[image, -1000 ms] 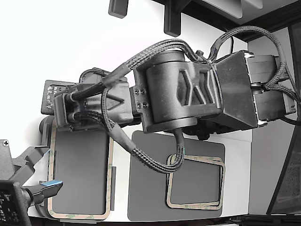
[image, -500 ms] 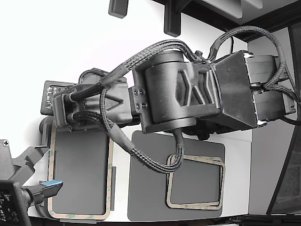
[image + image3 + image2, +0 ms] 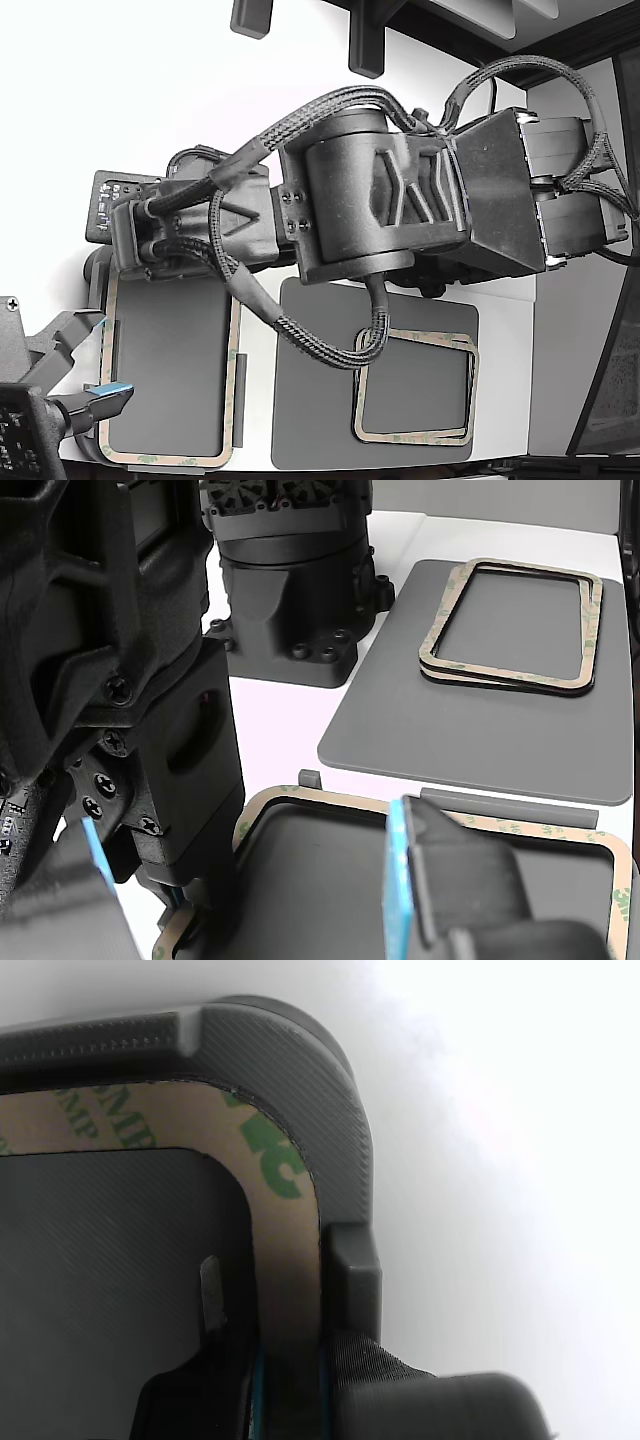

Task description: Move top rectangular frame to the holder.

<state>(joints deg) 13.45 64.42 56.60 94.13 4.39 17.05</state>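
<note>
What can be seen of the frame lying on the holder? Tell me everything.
The frame is a thin, flat tan-beige rectangular outline with rounded corners, green print and an open centre. It looks like paper-backed adhesive film. It lies flat on the grey holder, inside the holder's raised edges and tabs. The gripper sits at one short end, its fingers either side of the strip.

White tabletop (image 3: 180,100) fills the upper left and centre of the exterior view, brightly and evenly lit so that its surface shows no texture. Two dark brackets (image 3: 365,40) hang into the frame at the upper centre. A dark frame edge (image 3: 560,50) crosses the upper right corner, with a pale grey panel (image 3: 570,340) below it along the right side and a dark mesh screen (image 3: 615,390) at the lower right. In the other view, the same white surface (image 3: 290,720) appears at centre.
</note>
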